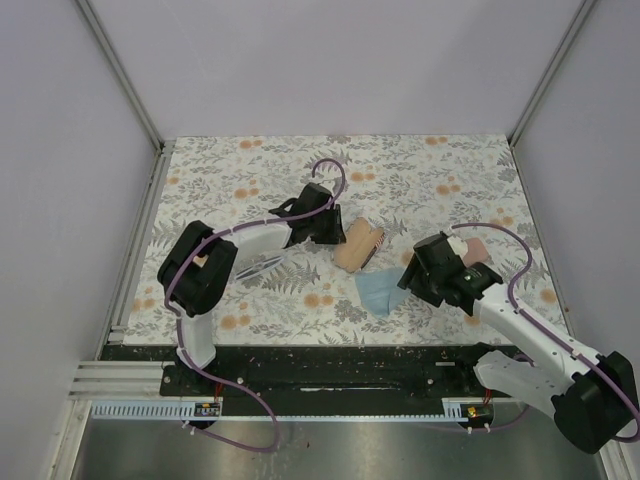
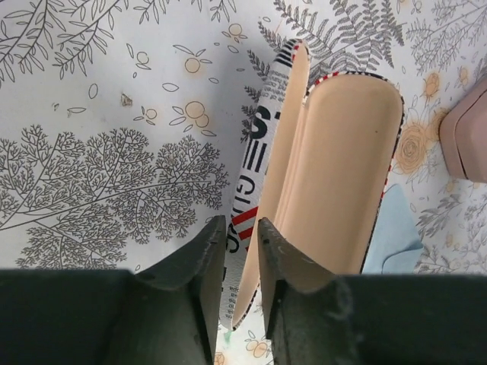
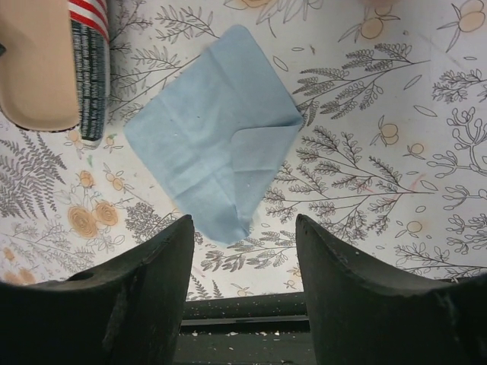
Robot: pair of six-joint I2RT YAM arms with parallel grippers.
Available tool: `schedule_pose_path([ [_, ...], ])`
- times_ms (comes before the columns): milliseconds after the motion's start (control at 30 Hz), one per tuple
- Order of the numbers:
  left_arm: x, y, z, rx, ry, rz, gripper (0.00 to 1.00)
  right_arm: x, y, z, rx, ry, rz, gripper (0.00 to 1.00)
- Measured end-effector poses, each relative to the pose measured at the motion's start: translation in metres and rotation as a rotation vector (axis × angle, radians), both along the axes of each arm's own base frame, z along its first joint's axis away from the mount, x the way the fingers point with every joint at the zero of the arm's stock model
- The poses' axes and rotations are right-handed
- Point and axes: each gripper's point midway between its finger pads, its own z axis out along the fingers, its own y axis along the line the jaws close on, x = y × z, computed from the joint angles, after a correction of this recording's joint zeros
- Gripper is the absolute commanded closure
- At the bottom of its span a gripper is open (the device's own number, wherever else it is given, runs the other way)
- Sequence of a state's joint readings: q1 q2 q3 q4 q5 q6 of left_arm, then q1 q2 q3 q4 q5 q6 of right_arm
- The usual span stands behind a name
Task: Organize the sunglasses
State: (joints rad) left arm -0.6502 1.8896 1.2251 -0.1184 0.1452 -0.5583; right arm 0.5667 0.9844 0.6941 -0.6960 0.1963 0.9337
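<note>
Case prep: flag case lies open, mid-table.
My left gripper pinches its flap; right gripper gapes empty above cloth. Silvery sunglasses lie left; fetch next.

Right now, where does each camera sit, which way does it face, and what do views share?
Top external: above and behind, looking down on the table and both arms.
Left wrist: looks past the left gripper, closing on the flag-printed case's edge.
Right wrist: looks down between the open right gripper onto the blue cloth.
All three show case and cloth.
</note>
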Motion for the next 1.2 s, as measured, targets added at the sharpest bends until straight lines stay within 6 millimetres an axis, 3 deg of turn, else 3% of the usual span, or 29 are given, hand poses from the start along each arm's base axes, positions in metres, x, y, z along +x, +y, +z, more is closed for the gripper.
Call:
schedule_pose_path([
  [300, 0.017, 0.007, 0.005, 0.07, -0.056, 0.011, 0.81, -0.008, -0.003, -0.025, -0.022, 0.064, -0.012, 0.42],
  [467, 0.031, 0.022, 0.008, 0.097, -0.074, 0.035, 0.8, -0.004, 0.001, -0.039, -0.039, 0.096, -0.008, 0.53],
  [633, 0.045, 0.039, 0.01, 0.109, -0.085, 0.065, 0.48, 0.006, 0.01, -0.056, -0.086, 0.187, 0.006, 0.56],
  [733, 0.051, 0.042, 0.014, 0.109, -0.098, 0.066, 0.37, 0.021, 0.02, -0.057, -0.099, 0.205, 0.016, 0.58],
  [867, 0.05, 0.042, 0.019, 0.109, -0.112, 0.05, 0.34, 0.035, 0.029, -0.054, -0.101, 0.201, 0.024, 0.59],
  [1000, 0.045, 0.045, 0.037, 0.106, -0.133, 0.04, 0.33, 0.038, 0.03, -0.057, -0.113, 0.214, 0.03, 0.62],
  [1200, 0.03, 0.047, 0.09, 0.055, -0.217, 0.032, 0.33, 0.032, 0.027, -0.074, -0.146, 0.27, 0.037, 0.66],
])
